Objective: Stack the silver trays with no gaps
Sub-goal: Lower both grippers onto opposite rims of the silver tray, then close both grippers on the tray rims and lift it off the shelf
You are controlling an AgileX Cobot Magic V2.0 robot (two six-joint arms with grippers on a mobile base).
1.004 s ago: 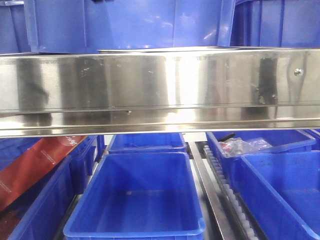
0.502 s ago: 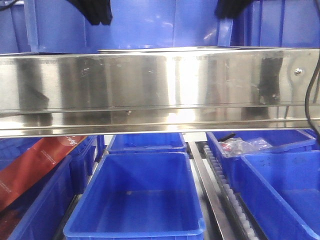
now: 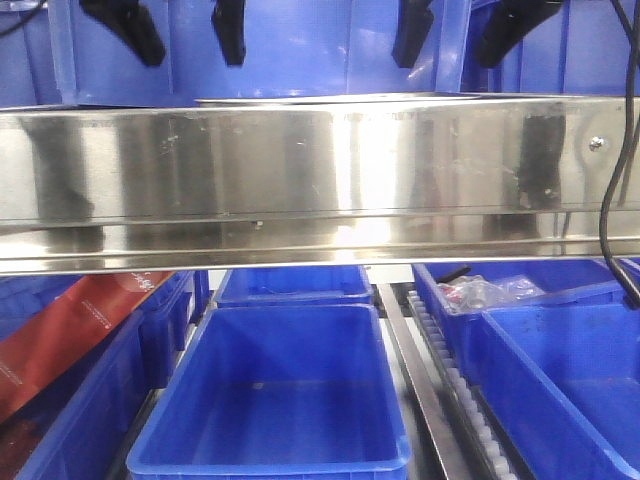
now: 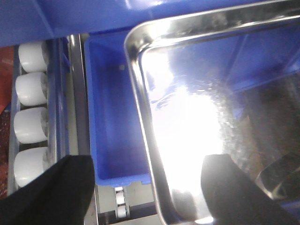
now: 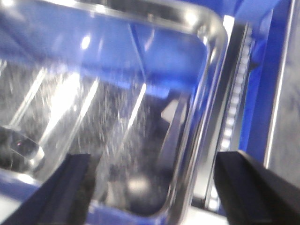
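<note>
– Since the front view runs from close to distant, what lies nearest?
– An open deep blue plastic bin (image 3: 270, 400) at the bottom centre, with more blue bins (image 3: 560, 370) either side. A red carton (image 3: 70, 330) leans at the left, and a clear plastic bag (image 3: 485, 293) lies in a bin on the right. Above and beyond them the long polished steel rail (image 3: 320, 180) crosses the whole width.
– And the tray?
– Just past the rail's top edge, only the thin rim of the shallow silver metal tray (image 3: 330, 99) shows, from centre to right. Whether it is one tray or several nested, I cannot tell.
– Where are the tools?
– Over it. The left gripper (image 3: 190, 50) hangs above the tray's left end and the right gripper (image 3: 445, 55) above its right end. Each has its black fingers (image 3: 125, 30) spread wide, gripping nothing, tips clear of the rim.
– Do the wrist views agree?
– Yes. From the left wrist, the tray's left rim runs below the gap of the left gripper (image 4: 140, 187), with a lower blue bin (image 4: 112, 117) and white rollers (image 4: 30, 93) further left. From the right wrist, the right rim runs below the right gripper (image 5: 161, 187), with a roller track (image 5: 232, 112) beside it. Farthest back stand tall blue bin walls (image 3: 300, 45).
</note>
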